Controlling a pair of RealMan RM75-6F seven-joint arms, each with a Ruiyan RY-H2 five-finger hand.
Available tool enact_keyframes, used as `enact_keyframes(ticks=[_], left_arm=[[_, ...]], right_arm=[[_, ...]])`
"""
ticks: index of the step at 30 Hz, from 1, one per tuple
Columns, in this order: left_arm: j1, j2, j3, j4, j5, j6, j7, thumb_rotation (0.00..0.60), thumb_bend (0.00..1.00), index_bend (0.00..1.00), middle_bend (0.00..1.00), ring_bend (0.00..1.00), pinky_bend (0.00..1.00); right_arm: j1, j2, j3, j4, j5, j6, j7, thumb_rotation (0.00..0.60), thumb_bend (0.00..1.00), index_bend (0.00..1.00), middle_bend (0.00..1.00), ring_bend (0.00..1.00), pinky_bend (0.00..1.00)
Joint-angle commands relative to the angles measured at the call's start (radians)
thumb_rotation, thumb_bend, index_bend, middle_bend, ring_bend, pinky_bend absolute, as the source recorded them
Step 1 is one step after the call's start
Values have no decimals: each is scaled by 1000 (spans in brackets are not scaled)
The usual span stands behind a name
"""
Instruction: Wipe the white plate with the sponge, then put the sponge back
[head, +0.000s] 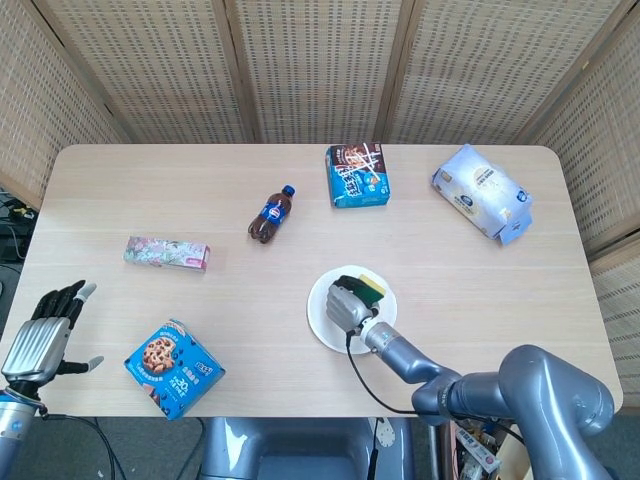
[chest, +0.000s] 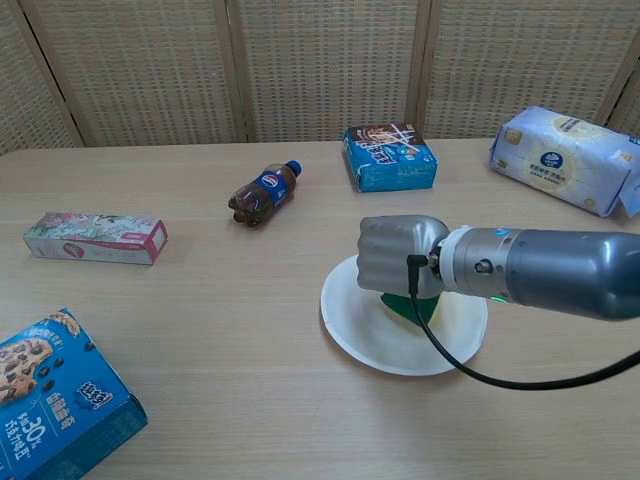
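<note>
Left robot hand (head: 40, 335) sits at the near-left corner of the desk (head: 120, 190), fingers spread, holding nothing, touching nothing I can see. It's well apart from the plate, with the cookie box (head: 172, 367) and the floral carton (head: 166, 253) between it and the work area. Not a player for this step.

Mid-desk: cola bottle (chest: 262, 193) lies on its side, well clear of the plate. Blue box (chest: 389, 156) sits behind the plate, also clear.

White plate (chest: 350, 335) is just right of centre, near the front edge. Right robot hand (chest: 398, 256) is over it, fingers curled tight around the sponge (chest: 412, 305). Green scrub face points up; the yellow side shows at the far edge in the head view (head: 372, 290). Sponge sits directly below and slightly beyond the fist, over the plate's middle to far half. Contact looks likely in the chest view, but I can't confirm it's pressed flat.

Judgement: mid-wipe, the near-left arc of the plate is the uncovered part. The sponge's home spot isn't evident from here.

Far right: tissue pack (head: 482, 192), well apart.
</note>
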Motion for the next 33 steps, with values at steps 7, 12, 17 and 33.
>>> enact_keyframes(ticks=[7,12,17,33], left_arm=[[0,0,1,0,0,0,-1,600,0,0,0,0,0],[0,1,2,0,2,1,-3,600,0,0,0,0,0],[0,1,4,-1,6,3,-1,600,0,0,0,0,0],[-1,2,7,-6,9,3,-3,600,0,0,0,0,0]], right_arm=[[-11,-34,-21,50,13,-7,-7,600,624,606,593,479,693],[-20,-40,-24,68,10,-2,2,600,624,606,593,479,693],[-26,-44,-37,81,-1,-2,-6,600,624,606,593,479,693],[-3,46,17,-63,-73,84,-26,600,624,606,595,479,695]])
